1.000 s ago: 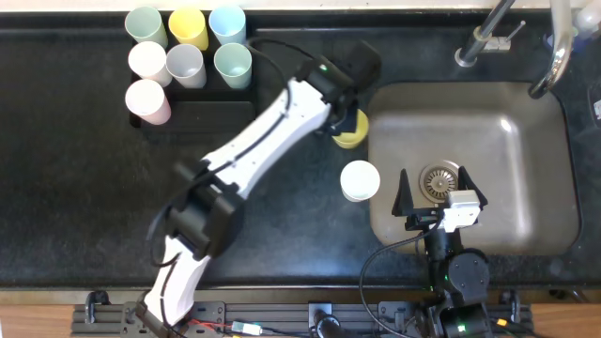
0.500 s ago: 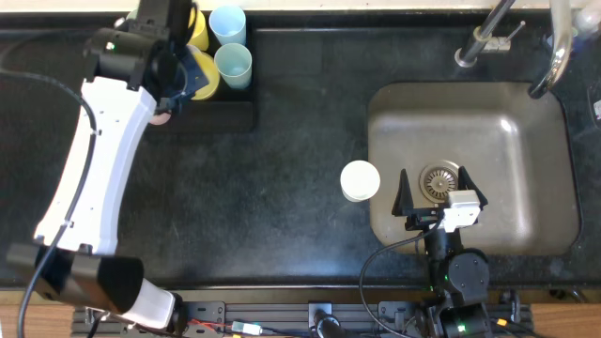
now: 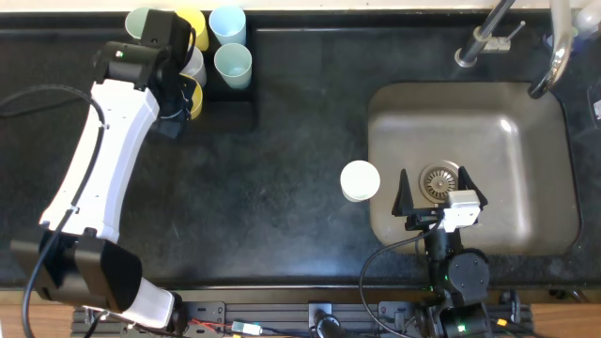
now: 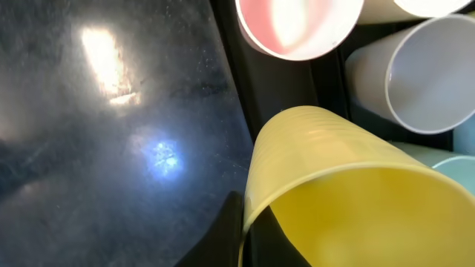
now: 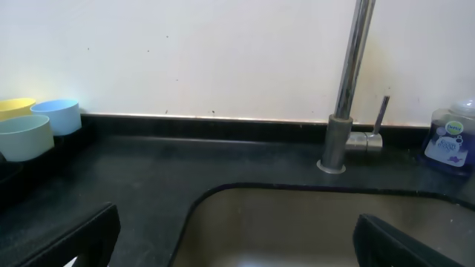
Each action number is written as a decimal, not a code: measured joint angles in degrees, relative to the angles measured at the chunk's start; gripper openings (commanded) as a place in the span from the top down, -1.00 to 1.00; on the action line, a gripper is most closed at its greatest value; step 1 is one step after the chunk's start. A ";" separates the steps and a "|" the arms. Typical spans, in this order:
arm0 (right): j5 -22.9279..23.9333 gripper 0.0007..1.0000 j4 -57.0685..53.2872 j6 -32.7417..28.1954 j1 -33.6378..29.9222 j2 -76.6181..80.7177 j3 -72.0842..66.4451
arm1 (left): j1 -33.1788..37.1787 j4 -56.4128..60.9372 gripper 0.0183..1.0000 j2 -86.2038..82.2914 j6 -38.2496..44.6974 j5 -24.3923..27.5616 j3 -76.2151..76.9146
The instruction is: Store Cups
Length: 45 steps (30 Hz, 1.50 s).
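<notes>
Countertop (image 3: 282,216) black, seen from above, with sink (image 3: 526,225) set in at the right and faucet (image 3: 484,38) behind it. Black tray (image 3: 225,115) sits at the back left with cups standing in it: pale green cup (image 3: 141,21), stored yellow cup (image 3: 194,21), blue cup (image 3: 227,23), teal cup (image 3: 233,64). Left arm reaches up to the tray. Left gripper (image 3: 181,99) is clamped on held yellow cup (image 3: 194,99), over the tray's left part. Loose white cup (image 3: 360,180) stands upright on the counter just beside the sink's left rim, well apart from the tray. Right gripper (image 3: 438,192) is over the sink by the drain (image 3: 439,178), jaws spread wide, nothing between them.

Left wrist view: held yellow cup (image 4: 356,185) is tilted, mouth toward the camera, with one dark finger (image 4: 219,237) against its outer wall at the rim. Pink cup (image 4: 297,26) and grey-white cup (image 4: 415,74) stand in the tray (image 4: 245,104) just beyond it. Cannot tell whether the held cup touches the tray floor.

Right wrist view: right gripper (image 5: 237,248) has its fingers (image 5: 74,237) far apart and empty, above the sink (image 5: 297,222). Faucet (image 5: 349,89) is ahead, soap bottle (image 5: 453,141) by the wall. Teal cup (image 5: 22,133), blue cup (image 5: 59,115) and stored yellow cup (image 5: 15,105) are far off at the side.
</notes>
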 measured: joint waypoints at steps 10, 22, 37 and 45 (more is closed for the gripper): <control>0.00 -1.00 0.00 0.04 0.00 0.00 0.00 | 0.22 2.27 0.97 5.62 -4.68 0.02 -0.07; 0.04 -0.99 0.02 0.02 0.00 0.00 0.00 | 2.29 3.74 0.96 8.35 -4.96 0.48 -0.07; 0.00 -0.99 0.00 0.02 0.00 0.00 0.00 | 2.29 6.51 0.88 12.13 -4.92 1.97 -0.07; 0.02 -0.99 0.00 0.02 0.00 0.00 0.00 | 2.29 7.56 0.84 12.13 -4.94 1.97 -0.07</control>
